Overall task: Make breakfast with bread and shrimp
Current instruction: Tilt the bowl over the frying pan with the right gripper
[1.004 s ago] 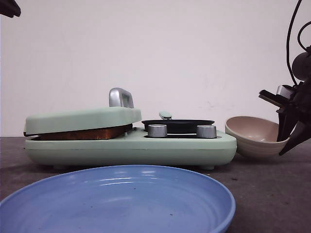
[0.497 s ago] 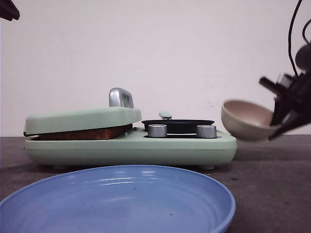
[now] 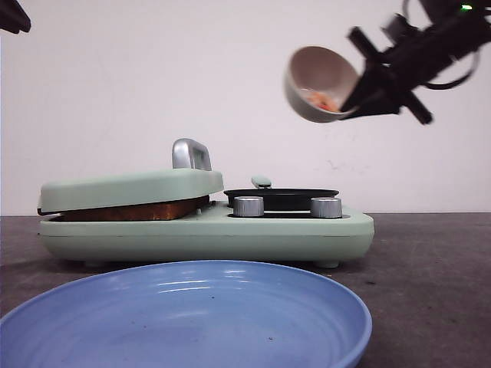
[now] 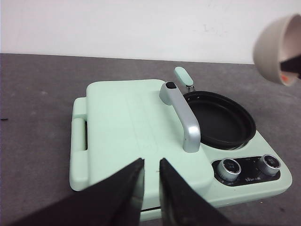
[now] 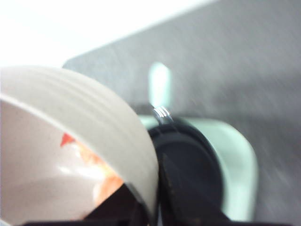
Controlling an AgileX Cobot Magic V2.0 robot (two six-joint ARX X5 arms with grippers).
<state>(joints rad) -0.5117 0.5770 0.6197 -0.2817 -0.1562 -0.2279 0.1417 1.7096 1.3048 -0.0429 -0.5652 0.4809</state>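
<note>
the right gripper (image 3: 360, 96) pinches the rim of a tilted bowl (image 3: 318, 84) holding shrimp (image 3: 322, 100), high above the pan (image 3: 280, 198).

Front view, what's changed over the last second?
The right claw lifted the bowl off the table, up and leftward, tipping it over the black pan, shrimp still inside. The grill lid, bread, blue plate and left claw stayed put.
</note>
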